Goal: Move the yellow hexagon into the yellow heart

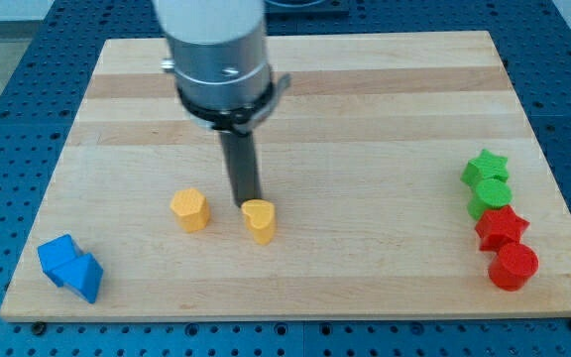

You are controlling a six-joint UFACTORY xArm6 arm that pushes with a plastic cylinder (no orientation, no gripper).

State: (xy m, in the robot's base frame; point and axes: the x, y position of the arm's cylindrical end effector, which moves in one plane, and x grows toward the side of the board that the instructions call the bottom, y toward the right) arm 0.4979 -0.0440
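Note:
The yellow hexagon point(189, 209) lies on the wooden board point(365, 119), left of centre towards the view's bottom. The yellow heart point(259, 219) lies a short way to its right, with a gap between the two. My tip point(247, 205) stands right at the heart's upper left edge, touching it or nearly so, on the side facing the hexagon. The rod rises from there to the arm's grey cylinder at the view's top.
Two blue blocks point(70, 268) sit together at the board's bottom left corner. At the right edge a green star point(485, 167), a green block point(490, 198), a red star point(502, 228) and a red cylinder point(513, 266) stand in a column.

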